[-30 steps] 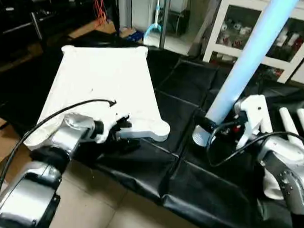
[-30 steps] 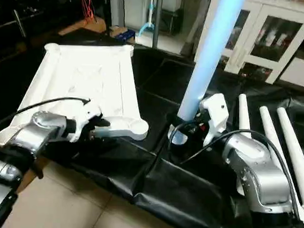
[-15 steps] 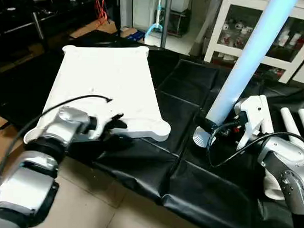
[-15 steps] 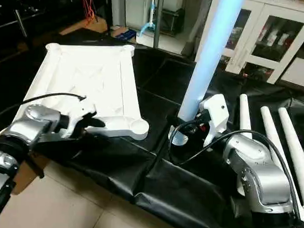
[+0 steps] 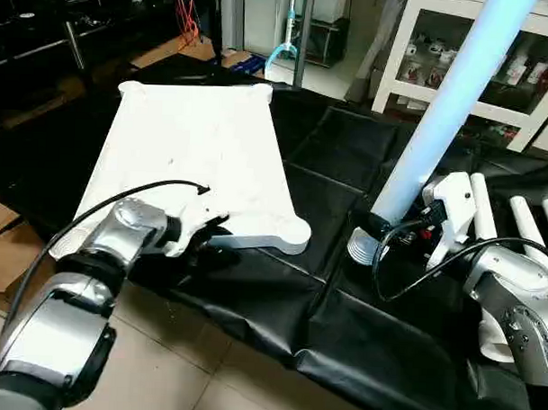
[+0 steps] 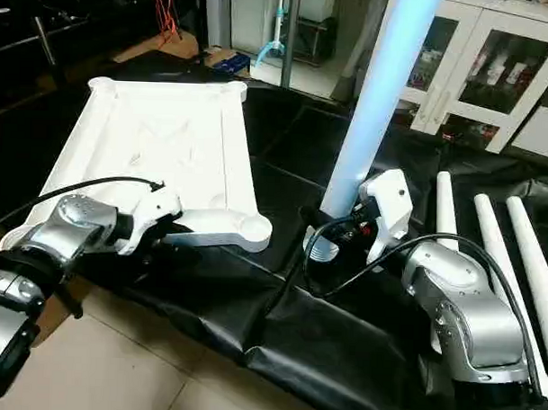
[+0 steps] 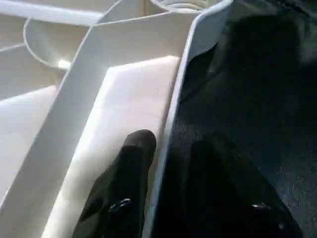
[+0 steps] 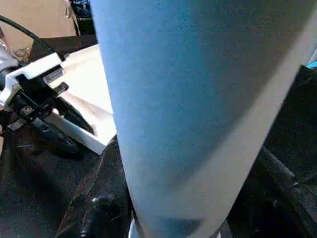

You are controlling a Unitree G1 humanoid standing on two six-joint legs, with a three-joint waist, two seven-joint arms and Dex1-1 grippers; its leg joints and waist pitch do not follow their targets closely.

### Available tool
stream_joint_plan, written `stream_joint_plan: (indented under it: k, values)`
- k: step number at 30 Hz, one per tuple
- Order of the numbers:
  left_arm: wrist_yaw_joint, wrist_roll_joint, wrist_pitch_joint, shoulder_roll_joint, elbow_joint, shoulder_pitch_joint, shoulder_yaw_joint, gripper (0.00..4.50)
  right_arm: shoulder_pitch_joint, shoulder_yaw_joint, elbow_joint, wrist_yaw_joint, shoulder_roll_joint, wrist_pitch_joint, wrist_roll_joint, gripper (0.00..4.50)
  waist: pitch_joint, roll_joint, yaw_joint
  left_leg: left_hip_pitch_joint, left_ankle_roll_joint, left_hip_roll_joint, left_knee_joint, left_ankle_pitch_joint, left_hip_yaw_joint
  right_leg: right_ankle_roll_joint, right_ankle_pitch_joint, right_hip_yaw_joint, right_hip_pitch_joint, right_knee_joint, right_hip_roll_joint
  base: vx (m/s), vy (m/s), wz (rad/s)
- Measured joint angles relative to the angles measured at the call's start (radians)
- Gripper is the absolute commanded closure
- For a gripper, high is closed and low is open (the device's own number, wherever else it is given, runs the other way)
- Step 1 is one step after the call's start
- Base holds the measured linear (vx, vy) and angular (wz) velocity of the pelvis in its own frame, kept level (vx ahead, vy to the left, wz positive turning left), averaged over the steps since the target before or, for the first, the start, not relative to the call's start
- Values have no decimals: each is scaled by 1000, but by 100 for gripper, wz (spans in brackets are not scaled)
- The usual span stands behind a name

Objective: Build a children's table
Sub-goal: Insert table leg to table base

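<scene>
Where head view hides it, left tool (image 7: 163,148) straddles tabletop (image 5: 190,148) rim; right tool (image 6: 331,238) grips leg (image 6: 377,101).

Head stereo pair looking forward and down, sharing table top (image 5: 190,148), wrist cameras close, the right's perhaps blocked by leg (image 8: 198,114)

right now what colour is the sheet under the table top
Black sheet, under the white table top; clearest in the left eye view.

I saw a black sheet (image 5: 341,342) spread over a raised work table. Behind it stood a white glass-door cabinet (image 6: 495,69), with a cardboard box (image 5: 7,250) at the left.
</scene>
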Motion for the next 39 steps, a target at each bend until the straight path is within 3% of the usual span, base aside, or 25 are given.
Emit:
stream_joint_plan:
  k: [6,14,20,27,32,39]
  values:
    - [-15,2,-12,-22,7,0,9,333,0,0,0,-3,1,0,1,261,0,3,24,0,1,0,0,1,3,0,0,0,0,0,-2,0,0,0]
    - [-67,5,-41,-39,-44,37,2,379,4,1,-24,-4,3,0,3,261,-1,7,33,1,3,-1,-4,3,21,0,0,-1,2,0,-16,0,0,0]
    - [-40,5,-23,-69,-219,132,-1,385,21,7,-36,-1,51,9,43,261,-4,20,36,0,5,-1,-4,4,22,0,0,-1,3,-2,-18,0,0,0]
    - [33,17,64,-77,-430,240,-8,386,35,35,-21,35,79,11,78,261,-4,23,20,0,5,-1,-4,4,22,2,-1,-1,3,-2,-18,0,0,0]
    - [52,19,113,-70,-505,276,-1,386,4,54,59,81,55,6,50,261,-4,22,7,-1,5,-1,-4,4,22,4,-2,-1,3,-2,-18,0,0,0]
    - [53,17,148,-55,-570,303,-2,386,-69,79,161,117,51,-37,30,262,-3,21,5,-2,6,-1,-8,5,22,6,-4,-1,1,-3,-18,0,0,0]
